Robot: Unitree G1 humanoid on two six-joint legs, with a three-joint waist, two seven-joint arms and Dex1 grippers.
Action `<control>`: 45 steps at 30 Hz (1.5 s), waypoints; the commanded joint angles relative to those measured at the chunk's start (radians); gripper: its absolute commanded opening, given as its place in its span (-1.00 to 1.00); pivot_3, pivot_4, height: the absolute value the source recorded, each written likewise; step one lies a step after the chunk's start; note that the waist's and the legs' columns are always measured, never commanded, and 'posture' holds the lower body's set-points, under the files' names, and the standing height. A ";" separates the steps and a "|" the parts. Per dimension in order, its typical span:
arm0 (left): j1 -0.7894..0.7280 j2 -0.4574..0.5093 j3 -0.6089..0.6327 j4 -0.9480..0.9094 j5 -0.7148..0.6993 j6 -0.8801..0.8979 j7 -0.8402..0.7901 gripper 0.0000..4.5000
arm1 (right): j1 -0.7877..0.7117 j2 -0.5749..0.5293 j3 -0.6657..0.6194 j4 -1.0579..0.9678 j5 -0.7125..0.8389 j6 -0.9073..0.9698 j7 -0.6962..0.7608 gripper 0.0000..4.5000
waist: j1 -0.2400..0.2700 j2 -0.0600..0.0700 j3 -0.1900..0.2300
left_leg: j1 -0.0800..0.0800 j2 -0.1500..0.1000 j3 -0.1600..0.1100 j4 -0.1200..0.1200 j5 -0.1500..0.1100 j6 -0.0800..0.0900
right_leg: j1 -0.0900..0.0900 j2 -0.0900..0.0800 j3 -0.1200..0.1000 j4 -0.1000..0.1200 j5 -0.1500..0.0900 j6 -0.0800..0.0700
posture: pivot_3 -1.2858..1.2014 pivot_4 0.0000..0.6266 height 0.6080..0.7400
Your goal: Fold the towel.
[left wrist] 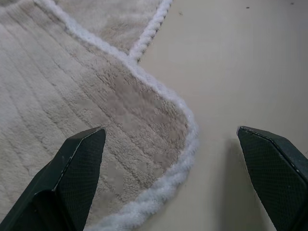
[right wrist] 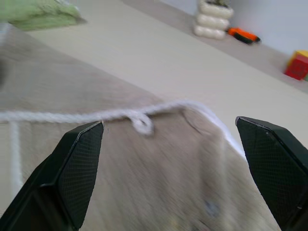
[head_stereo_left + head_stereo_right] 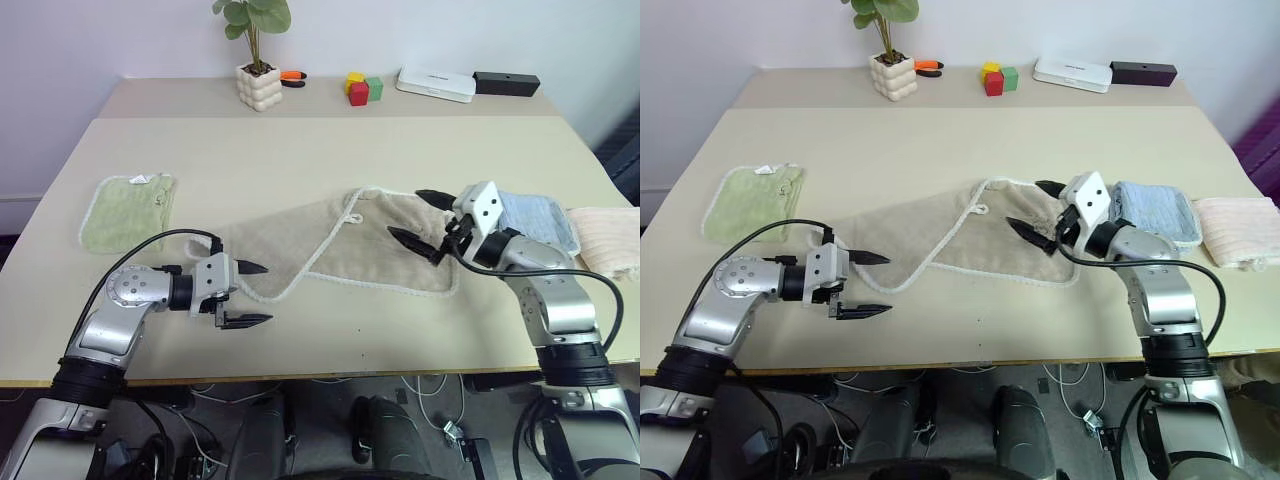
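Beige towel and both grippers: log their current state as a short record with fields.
towel: beige towel lying on the table, partly folded over, white trim showing
left gripper: left gripper open, at the towel's near left corner, holding nothing
right gripper: right gripper open, over the towel's right end, holding nothing
fold: not finished

The left arm reaches in from the left, its wrist bent so that the left tool (image 3: 248, 294) points toward the right, tilted slightly downward, jaws wide apart. The right arm rises from the lower right, elbow bent; the right tool (image 3: 427, 222) points left, roughly level, jaws spread wide.
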 commanded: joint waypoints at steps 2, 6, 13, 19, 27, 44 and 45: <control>-0.007 0.009 -0.018 0.041 0.049 -0.032 0.024 0.62 | -0.004 0.014 -0.001 -0.074 0.002 0.002 -0.029 1.00 | 0.002 0.001 -0.001 | 0.000 0.000 0.000 0.000 0.000 0.000 | 0.001 0.000 0.000 0.000 0.000 0.000 | 0.03 -0.52 1.00; -0.031 -0.004 -0.050 0.069 0.089 -0.023 0.061 -0.26 | 0.016 -0.003 -0.028 -0.070 0.010 -0.008 -0.022 1.00 | 0.004 0.003 -0.002 | 0.001 0.000 -0.001 0.001 0.000 0.000 | 0.002 0.000 0.000 0.000 0.000 0.000 | 0.03 -0.52 1.00; -0.058 -0.010 -0.058 0.131 0.094 -0.016 0.084 -0.97 | 0.040 -0.002 -0.033 -0.095 0.007 -0.010 -0.043 1.00 | 0.002 0.009 -0.006 | 0.002 0.000 -0.001 0.001 0.000 0.000 | 0.002 0.000 0.000 0.000 0.000 0.000 | 0.03 -0.52 1.00; -0.107 -0.031 0.067 0.096 -0.085 0.069 0.076 -0.97 | 0.048 -0.029 -0.048 -0.051 -0.015 -0.026 -0.045 1.00 | 0.002 0.009 -0.006 | 0.002 0.000 -0.001 0.001 0.000 0.000 | 0.003 0.000 0.000 0.000 0.000 0.000 | 0.03 -0.52 1.00; -0.158 -0.035 0.227 0.087 -0.189 0.120 0.134 -0.97 | -0.117 -0.064 -0.069 0.255 -0.098 -0.024 -0.159 1.00 | -0.005 0.009 -0.006 | 0.001 -0.001 0.000 0.001 0.000 0.000 | 0.002 0.000 0.000 0.000 0.000 0.000 | 0.03 -0.52 1.00; -0.058 -0.075 0.223 -0.056 -0.168 0.136 0.244 -0.99 | -0.643 0.114 -0.070 1.108 -0.196 0.080 -0.400 0.89 | -0.024 0.009 -0.005 | 0.001 -0.001 0.001 -0.002 0.002 -0.003 | 0.000 0.000 0.001 0.000 0.000 0.000 | 0.03 -0.52 1.00; -0.056 -0.075 0.223 -0.060 -0.169 0.138 0.247 -1.00 | -0.649 0.114 -0.064 1.127 -0.202 0.089 -0.404 0.75 | -0.024 0.009 -0.005 | 0.001 -0.001 0.001 -0.002 0.002 -0.002 | 0.000 0.000 0.001 0.000 0.000 0.000 | 0.03 -0.52 1.00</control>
